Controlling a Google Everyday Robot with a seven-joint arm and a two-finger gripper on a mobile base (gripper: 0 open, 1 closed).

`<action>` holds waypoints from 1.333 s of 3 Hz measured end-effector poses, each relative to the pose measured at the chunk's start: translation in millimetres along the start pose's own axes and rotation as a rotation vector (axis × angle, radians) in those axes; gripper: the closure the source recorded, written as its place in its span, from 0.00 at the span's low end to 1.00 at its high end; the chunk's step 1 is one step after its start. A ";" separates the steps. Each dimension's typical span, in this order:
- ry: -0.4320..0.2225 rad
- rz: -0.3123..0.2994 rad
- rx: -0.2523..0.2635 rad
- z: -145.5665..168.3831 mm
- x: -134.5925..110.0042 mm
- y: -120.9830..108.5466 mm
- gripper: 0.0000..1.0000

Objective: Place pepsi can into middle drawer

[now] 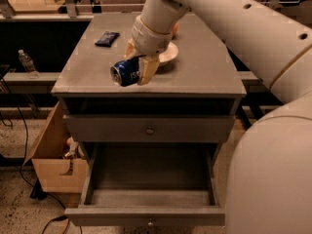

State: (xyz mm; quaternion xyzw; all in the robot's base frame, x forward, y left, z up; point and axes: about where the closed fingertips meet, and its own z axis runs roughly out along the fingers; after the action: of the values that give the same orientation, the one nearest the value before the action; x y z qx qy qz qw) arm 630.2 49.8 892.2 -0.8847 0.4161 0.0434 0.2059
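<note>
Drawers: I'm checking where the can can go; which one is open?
The middle drawer, the lower one, is pulled out; the knobbed drawer front above it is shut. The hand holds the pepsi can over the cabinet top.

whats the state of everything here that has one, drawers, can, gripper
gripper: shut on the pepsi can, over the front of the cabinet top
pepsi can: gripped, lying on its side
middle drawer: pulled open, nothing visible inside
upper drawer: closed
cardboard box: open at the top
</note>
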 end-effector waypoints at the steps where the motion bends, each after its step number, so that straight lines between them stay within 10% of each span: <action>1: -0.010 0.005 -0.009 10.7 -6.5 10.2 1.00; 4: -0.004 0.040 -0.074 36.0 -54.1 76.4 1.00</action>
State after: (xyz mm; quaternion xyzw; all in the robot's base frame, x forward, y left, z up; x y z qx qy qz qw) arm 540.8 59.6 847.7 -0.8830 0.4313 0.0648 0.1731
